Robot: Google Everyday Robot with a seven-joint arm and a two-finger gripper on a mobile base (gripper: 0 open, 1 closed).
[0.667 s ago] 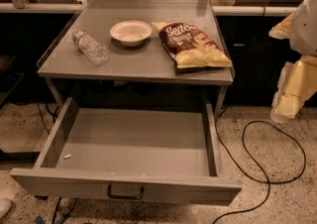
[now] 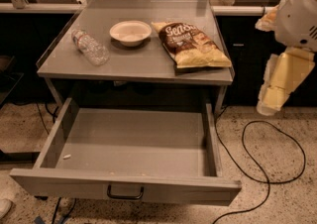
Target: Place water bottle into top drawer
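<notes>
The water bottle (image 2: 90,47) lies on its side on the left part of the grey table top (image 2: 138,59), cap pointing to the far left. The top drawer (image 2: 131,143) is pulled wide open below the table top; its front panel carries a small dark handle (image 2: 125,193). Only a few small crumbs lie inside it. My gripper (image 2: 270,101) hangs at the right edge of the view, beside the table and well away from the bottle, with nothing seen in it.
A white bowl (image 2: 130,32) sits at the middle back of the table top. A brown and yellow chip bag (image 2: 190,44) lies to its right. A black cable (image 2: 267,168) loops on the speckled floor at the right. Dark cabinets flank the table.
My arm and gripper have shifted a little to the left, toward the table. The bottle, bowl, bag and drawer have not moved.
</notes>
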